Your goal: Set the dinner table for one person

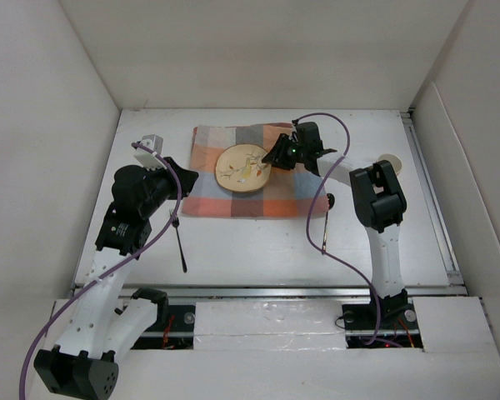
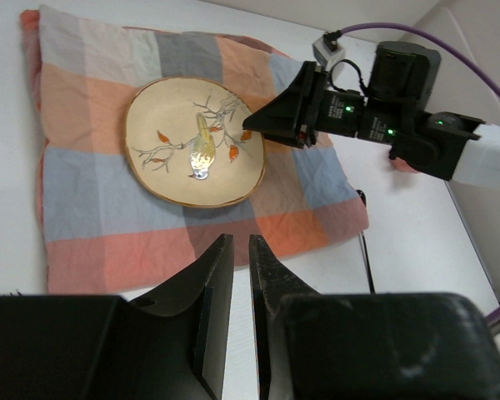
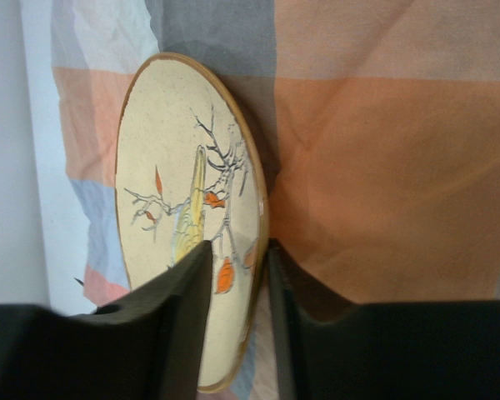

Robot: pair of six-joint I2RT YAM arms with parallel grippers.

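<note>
**On the placemat [image 1: 275, 200], the right tool [image 3: 237, 258] lets go of the plate's rim**

Near the middle of the worktop [image 1: 250, 250] lies the checked placemat, and the plate rests on its centre. The right tool reaches the plate from its right side and has its opening fingers astride the rim: one finger is over the painted face, the other is outside the edge. So the plate lies directly at this tool, and the right arm is clearly the nearer one to it.

The left tool [image 2: 240, 240] hovers high over the left border of the placemat, its fingers almost pressed together with nothing between them.

I judge that the plate is in its place and is being released. Two dark utensils wait on the bare worktop, the left utensil [image 1: 182, 246] beside the left arm and the right utensil [image 1: 325, 227] beside the right arm. Each lies with its long axis running roughly from near to far.
</note>
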